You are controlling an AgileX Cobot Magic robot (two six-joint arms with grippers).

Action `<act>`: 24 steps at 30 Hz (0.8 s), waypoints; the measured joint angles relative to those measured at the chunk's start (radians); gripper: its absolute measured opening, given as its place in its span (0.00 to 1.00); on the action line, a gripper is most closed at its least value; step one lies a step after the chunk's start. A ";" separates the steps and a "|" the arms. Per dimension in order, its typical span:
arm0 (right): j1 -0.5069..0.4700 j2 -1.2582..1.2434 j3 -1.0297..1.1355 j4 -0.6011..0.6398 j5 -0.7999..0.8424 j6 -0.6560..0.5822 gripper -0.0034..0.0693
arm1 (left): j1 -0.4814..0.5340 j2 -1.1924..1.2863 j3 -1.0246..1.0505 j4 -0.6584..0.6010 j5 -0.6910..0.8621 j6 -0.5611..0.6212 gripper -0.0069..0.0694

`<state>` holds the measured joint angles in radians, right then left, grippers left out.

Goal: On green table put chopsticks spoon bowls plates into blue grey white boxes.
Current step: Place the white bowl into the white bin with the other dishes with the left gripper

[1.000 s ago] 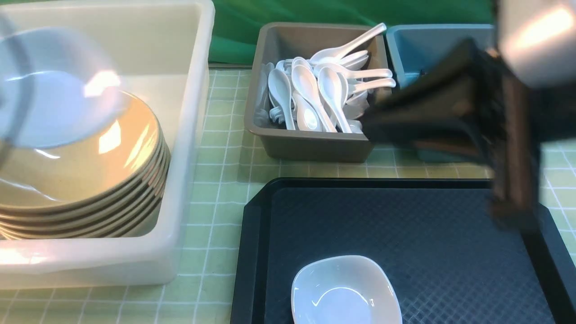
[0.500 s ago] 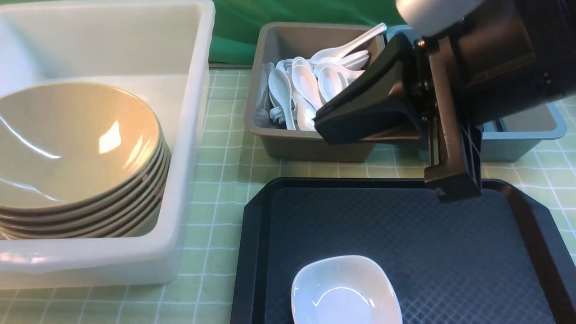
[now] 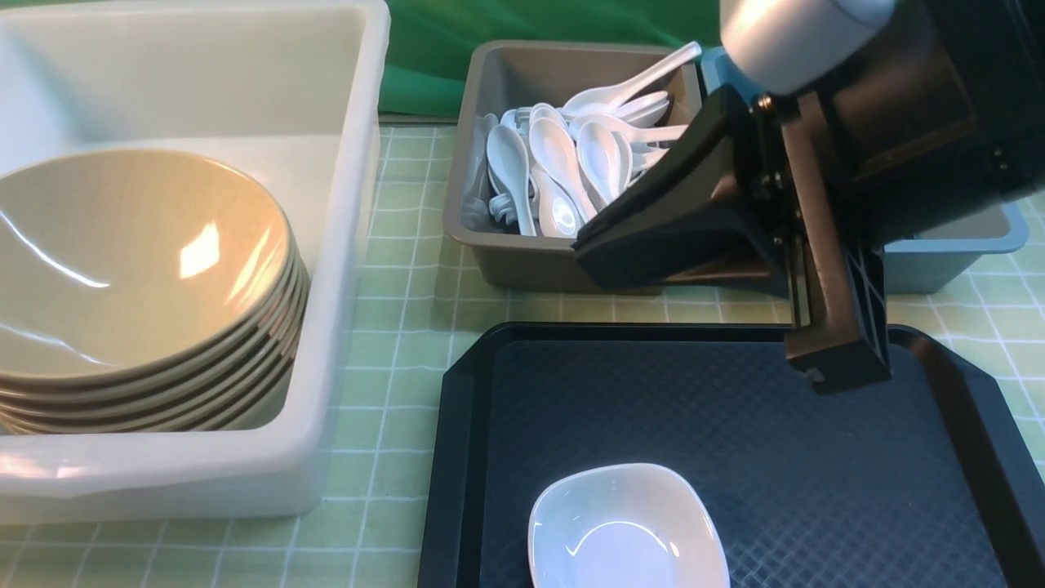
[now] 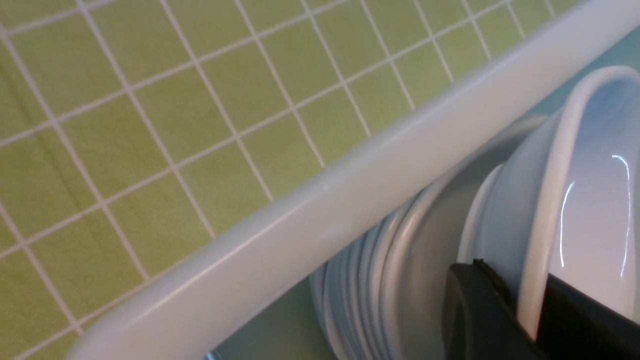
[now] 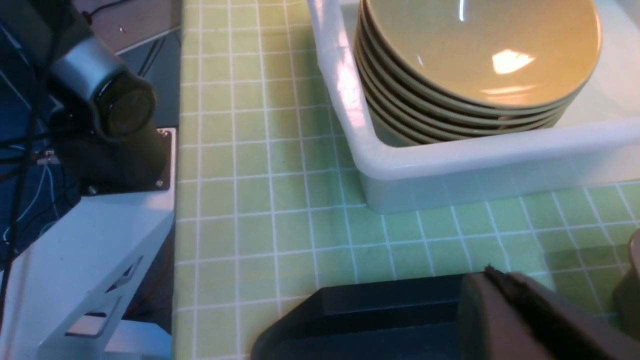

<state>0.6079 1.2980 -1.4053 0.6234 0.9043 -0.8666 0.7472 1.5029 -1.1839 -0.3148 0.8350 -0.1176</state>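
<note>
My left gripper (image 4: 527, 310) is out of the front view. In the left wrist view it is shut on the rim of a white dish (image 4: 590, 200), held just over a stack of white dishes (image 4: 360, 290) inside the white box (image 4: 350, 200). My right gripper (image 3: 588, 253) is shut and empty, hovering over the front edge of the grey box (image 3: 506, 261) full of white spoons (image 3: 563, 163). Another small white dish (image 3: 624, 531) lies on the black tray (image 3: 816, 490). A stack of tan bowls (image 3: 139, 269) sits in the white box (image 3: 343, 245).
The blue box (image 3: 955, 245) stands behind my right arm, mostly hidden. In the right wrist view the tan bowls (image 5: 480, 50) and the tray corner (image 5: 375, 320) show on the green checked cloth, and the left arm's base (image 5: 110, 110) on a white metal frame beside it.
The white dish in my left gripper has left the front view at the left. My right arm swung left from over the blue box to the grey box and dropped slightly.
</note>
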 joint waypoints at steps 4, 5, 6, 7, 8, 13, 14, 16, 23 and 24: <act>0.000 0.000 0.000 0.000 0.000 0.000 0.08 | -0.019 0.036 0.000 0.020 0.014 -0.012 0.11; 0.000 0.000 0.000 0.000 0.009 0.001 0.09 | -0.019 0.045 0.000 0.033 0.027 -0.048 0.12; 0.000 0.000 0.000 0.000 0.013 0.001 0.09 | -0.019 0.046 0.000 0.043 0.032 -0.062 0.12; 0.000 0.000 0.000 0.000 0.019 0.001 0.09 | -0.019 0.048 0.000 0.056 0.038 -0.085 0.15; 0.000 0.000 0.000 0.000 0.026 0.001 0.09 | -0.019 0.049 -0.002 0.068 0.046 -0.106 0.18; 0.000 0.000 0.000 -0.001 0.044 0.001 0.10 | -0.035 0.049 -0.006 0.106 0.073 -0.170 0.42; 0.000 0.000 0.000 -0.001 0.045 0.001 0.10 | -0.045 0.049 -0.008 0.111 0.086 -0.180 0.49; 0.000 0.000 0.000 -0.001 0.046 0.001 0.10 | -0.069 0.049 -0.023 0.135 0.130 -0.189 0.63; 0.000 -0.031 0.000 -0.037 0.078 0.015 0.11 | -0.148 0.000 -0.145 0.362 0.265 -0.248 0.95; 0.000 -0.045 0.000 -0.061 0.082 0.040 0.11 | -0.160 -0.020 -0.184 0.406 0.294 -0.263 0.96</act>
<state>0.6079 1.2533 -1.4053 0.5620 0.9861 -0.8263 0.5871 1.4826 -1.3682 0.0911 1.1292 -0.3808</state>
